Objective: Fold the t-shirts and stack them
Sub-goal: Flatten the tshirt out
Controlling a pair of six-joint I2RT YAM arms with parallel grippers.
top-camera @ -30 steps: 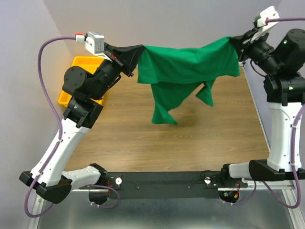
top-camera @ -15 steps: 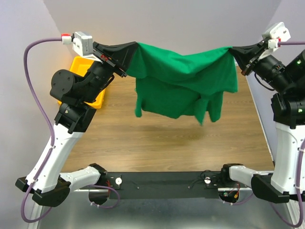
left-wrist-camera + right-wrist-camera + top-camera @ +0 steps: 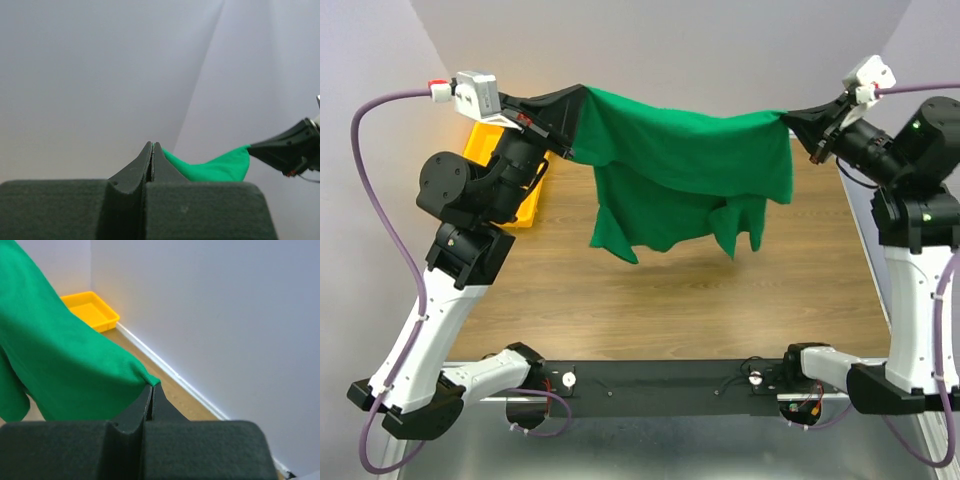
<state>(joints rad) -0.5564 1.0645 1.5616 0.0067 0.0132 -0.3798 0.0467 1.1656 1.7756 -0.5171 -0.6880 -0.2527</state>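
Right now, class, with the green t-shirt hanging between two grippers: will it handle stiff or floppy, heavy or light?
Probably floppy: the t-shirt sags between the left gripper and right gripper. Likely light: two small pinches carry it.

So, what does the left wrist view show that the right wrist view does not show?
Only the left wrist view shows the right arm, its jaws closed on the far corner of the green t-shirt. Only the right wrist view shows the yellow tray, the wooden table and the shirt's body hanging down. Both show that camera's own closed jaws pinching a corner of the shirt, and pale walls.
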